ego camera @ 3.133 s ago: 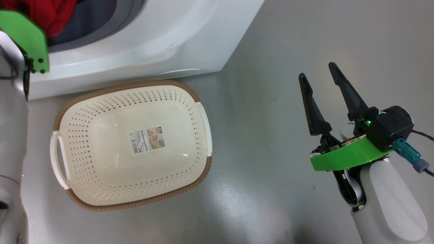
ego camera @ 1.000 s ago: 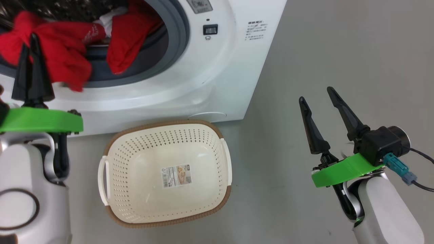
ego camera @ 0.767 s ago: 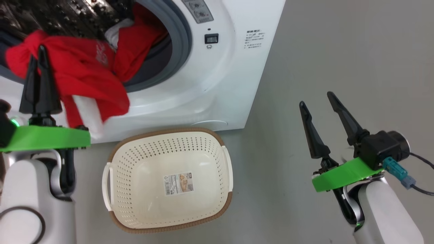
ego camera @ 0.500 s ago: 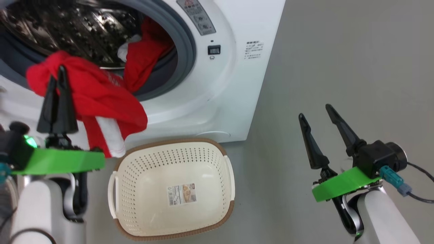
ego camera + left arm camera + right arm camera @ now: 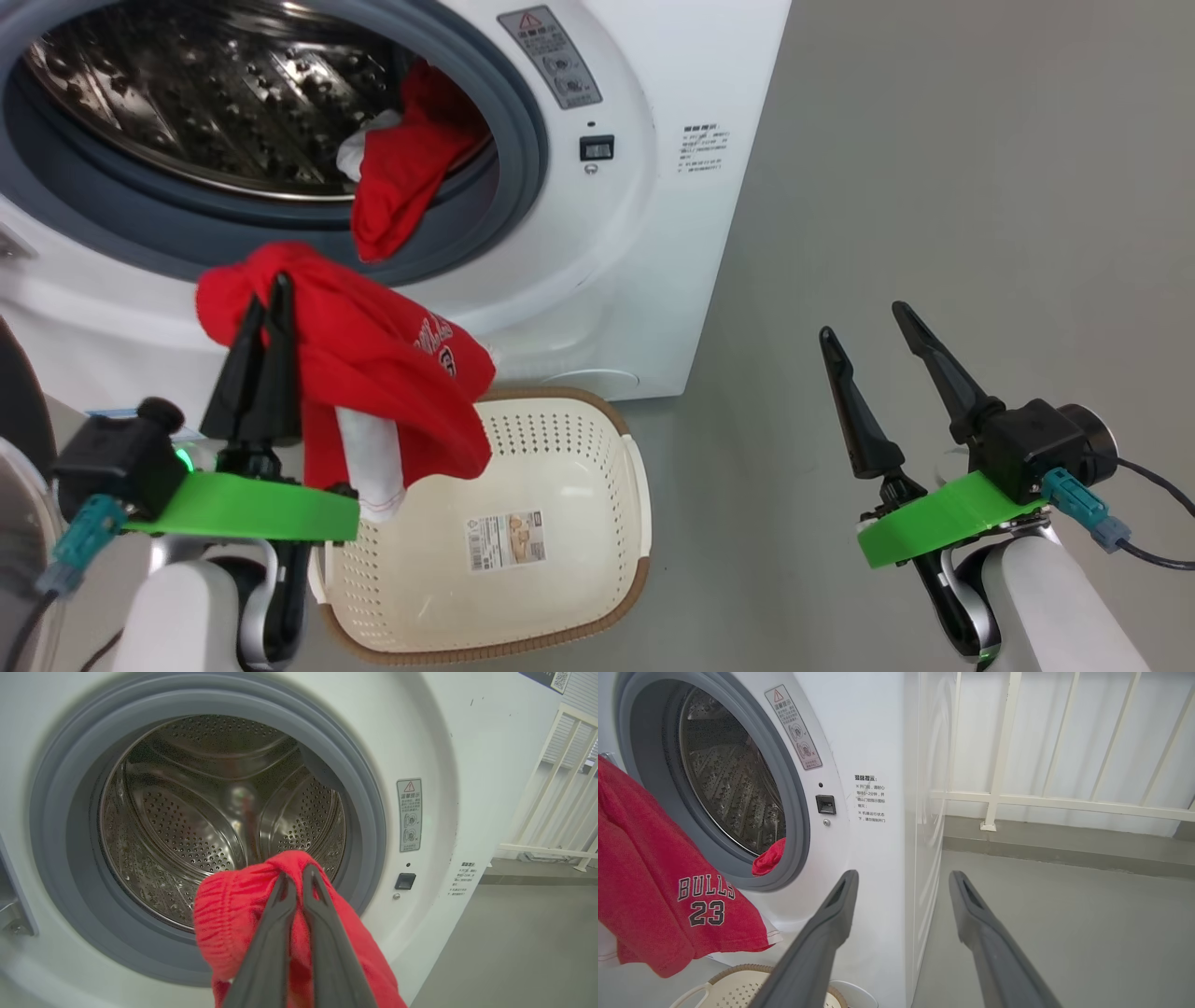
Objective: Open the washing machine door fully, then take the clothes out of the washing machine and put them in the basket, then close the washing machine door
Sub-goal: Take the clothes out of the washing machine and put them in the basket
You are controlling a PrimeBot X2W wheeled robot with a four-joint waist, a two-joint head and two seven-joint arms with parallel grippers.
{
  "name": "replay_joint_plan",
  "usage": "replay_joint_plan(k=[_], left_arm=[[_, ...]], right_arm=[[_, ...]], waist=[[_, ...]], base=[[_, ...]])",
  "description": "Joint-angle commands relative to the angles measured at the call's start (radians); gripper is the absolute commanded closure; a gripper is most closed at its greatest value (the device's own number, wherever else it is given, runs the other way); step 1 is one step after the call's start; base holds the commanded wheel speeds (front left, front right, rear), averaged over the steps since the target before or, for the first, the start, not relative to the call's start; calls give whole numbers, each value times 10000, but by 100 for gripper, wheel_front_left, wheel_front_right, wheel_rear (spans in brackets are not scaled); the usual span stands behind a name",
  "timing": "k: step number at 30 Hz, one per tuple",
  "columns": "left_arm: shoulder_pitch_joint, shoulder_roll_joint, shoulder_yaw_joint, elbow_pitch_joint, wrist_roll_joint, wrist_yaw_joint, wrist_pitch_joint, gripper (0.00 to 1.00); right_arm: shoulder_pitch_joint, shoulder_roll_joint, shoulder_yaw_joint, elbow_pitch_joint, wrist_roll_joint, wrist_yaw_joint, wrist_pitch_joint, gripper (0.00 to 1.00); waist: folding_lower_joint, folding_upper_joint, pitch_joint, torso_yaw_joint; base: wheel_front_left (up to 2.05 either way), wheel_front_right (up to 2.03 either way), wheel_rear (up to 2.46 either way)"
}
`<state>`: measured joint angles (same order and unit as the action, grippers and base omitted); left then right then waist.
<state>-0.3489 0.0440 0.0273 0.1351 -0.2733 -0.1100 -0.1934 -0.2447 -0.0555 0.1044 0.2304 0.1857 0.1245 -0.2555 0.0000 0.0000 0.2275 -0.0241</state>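
Left gripper (image 5: pixel 269 289) is clamped tight on a bunched fold of the red jersey (image 5: pixel 383 364), fingers pressed together with cloth pinched between them (image 5: pixel 296 877). The jersey hangs down from the fingertips and drapes to their right, showing black lettering "BULLS 23" (image 5: pixel 654 882). Its lower hem dangles over the corner of the basket (image 5: pixel 635 485) nearest this gripper. The basket sits on the floor (image 5: pixel 934 140) just below and to the right of the left gripper, close against the washing machine (image 5: pixel 644 233), with a barcode label (image 5: pixel 509 539) on its bottom. Straight ahead of the left fingertips is the open steel drum (image 5: pixel 187 812) ringed by the grey gasket (image 5: pixel 60 812). A second red garment (image 5: pixel 401 187) spills over the gasket's right side. Right gripper (image 5: pixel 864 323) hangs well apart to the right, jaws spread wide, holding nothing, over bare floor. The floor is smooth grey with a dull sheen. Beyond the right gripper stands a white railing (image 5: pixel 1004 798) against a pale wall.
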Motion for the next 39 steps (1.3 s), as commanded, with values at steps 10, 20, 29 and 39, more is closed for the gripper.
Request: replay_joint_plan(k=[10,20,29,39], left_arm=[[-430,97,-226,2011,-320,309,230,100],[-1527,175,-514,5427,-728,74,888,100],[-2861,248,-799,8459,-989,-61,1958,100],[-3885,253,-1239,10329,-1473,-199,2274,100]], right_arm=[[-265,53,177,-293,62,62,-63,0],[-591,53,200,-310,183,62,-63,0],[-941,53,311,-392,315,62,-63,0],[-1258,53,394,-489,468,62,-63,0]], waist=[[0,0,748,-116],[0,0,1504,-231],[0,0,2189,-356],[0,0,2875,-710]], base=[[0,0,0],[0,0,0],[0,0,0],[0,0,0]])
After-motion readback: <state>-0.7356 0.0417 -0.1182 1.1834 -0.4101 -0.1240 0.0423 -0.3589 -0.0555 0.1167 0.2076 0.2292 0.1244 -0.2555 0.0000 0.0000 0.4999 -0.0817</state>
